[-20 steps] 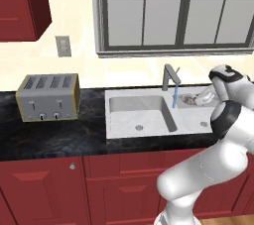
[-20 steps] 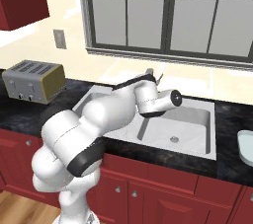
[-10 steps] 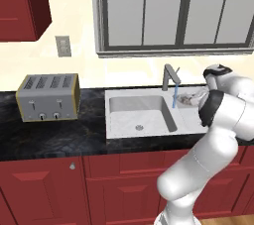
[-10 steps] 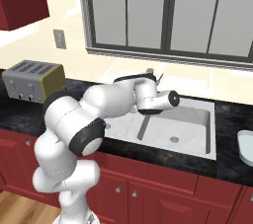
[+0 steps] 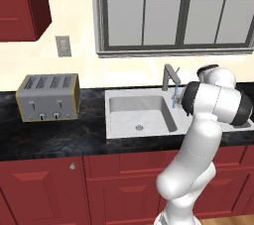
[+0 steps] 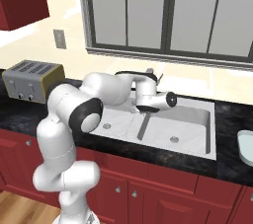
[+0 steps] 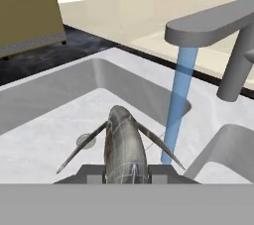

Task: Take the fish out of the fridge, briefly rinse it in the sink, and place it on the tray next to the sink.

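My gripper [image 7: 125,172] is shut on the fish [image 7: 124,144], a slim grey-silver body with thin fins spread to both sides, its nose pointing away from me. It hangs over the light grey sink [image 7: 54,100], just left of the blue water stream [image 7: 176,105] that falls from the grey faucet [image 7: 213,28]. In the right base view the hand [image 6: 148,104] hovers above the sink [image 6: 190,124], near the divider between the basins. The pale tray [image 6: 245,145] lies on the counter at the right edge. In the left base view my forearm hides the gripper beside the faucet [image 5: 170,76].
A silver toaster [image 5: 48,97] stands on the black counter [image 5: 59,137] left of the sink [image 5: 141,115]. A large window [image 6: 168,13] runs behind the faucet. Red cabinet fronts [image 5: 44,189] sit below the counter.
The arm's elbow has folded in and risen. The hand has stayed over the sink by the faucet, shifting only slightly, with the fish still gripped and the water running.
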Robot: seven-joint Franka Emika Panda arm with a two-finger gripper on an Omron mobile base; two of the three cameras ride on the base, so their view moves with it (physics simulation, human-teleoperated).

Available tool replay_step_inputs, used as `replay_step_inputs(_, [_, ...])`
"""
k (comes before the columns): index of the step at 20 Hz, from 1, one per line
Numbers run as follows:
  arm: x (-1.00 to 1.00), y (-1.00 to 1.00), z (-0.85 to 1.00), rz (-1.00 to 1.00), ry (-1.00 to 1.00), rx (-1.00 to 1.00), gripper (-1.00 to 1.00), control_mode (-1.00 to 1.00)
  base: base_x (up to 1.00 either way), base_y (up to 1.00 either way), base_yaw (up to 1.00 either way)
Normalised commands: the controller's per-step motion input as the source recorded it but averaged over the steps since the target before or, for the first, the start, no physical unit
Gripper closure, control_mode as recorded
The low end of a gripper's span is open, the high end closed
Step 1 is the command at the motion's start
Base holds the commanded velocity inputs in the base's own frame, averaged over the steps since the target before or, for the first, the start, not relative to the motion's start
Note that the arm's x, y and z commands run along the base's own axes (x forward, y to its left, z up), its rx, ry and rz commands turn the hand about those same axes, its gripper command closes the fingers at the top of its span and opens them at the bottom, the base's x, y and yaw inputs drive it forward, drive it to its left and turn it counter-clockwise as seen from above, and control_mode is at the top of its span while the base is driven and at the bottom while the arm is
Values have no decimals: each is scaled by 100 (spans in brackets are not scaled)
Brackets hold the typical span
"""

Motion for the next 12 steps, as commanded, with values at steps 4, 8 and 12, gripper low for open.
replay_step_inputs(4, [31,-4,-24,0,-1,0,100,-100,0,0,0])
replay_step_inputs(8, [3,-3,-5,0,0,0,100,-100,0,0,0])
replay_step_inputs(12, [0,-2,-1,0,0,0,100,-100,0,0,0])
